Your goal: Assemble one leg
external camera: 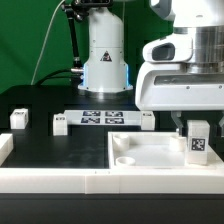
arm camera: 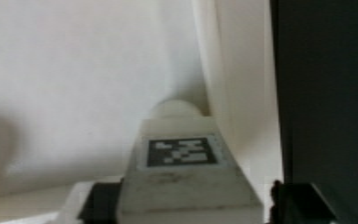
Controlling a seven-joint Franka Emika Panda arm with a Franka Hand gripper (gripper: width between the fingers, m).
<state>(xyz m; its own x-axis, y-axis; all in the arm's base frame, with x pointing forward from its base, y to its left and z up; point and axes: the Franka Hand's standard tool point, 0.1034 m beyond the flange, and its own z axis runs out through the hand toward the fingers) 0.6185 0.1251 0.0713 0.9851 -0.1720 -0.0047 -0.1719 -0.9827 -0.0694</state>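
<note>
Upright between 2 open dark fingertips (arm camera: 105, 198): 1 white leg (arm camera: 181, 155), tag facing camera. Close beneath: white tray-like piece (arm camera: 87, 70). Beside it: black table (arm camera: 327, 90).

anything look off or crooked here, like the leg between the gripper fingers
Nothing stands out. The leg sits upright between the open gripper fingers over the white tray-like piece, and the loose legs behind lie flat.

White arm (external camera: 105, 50) w/ silver joints; claw (external camera: 190, 122) w/ black fingers (arm camera: 105, 200).
</note>
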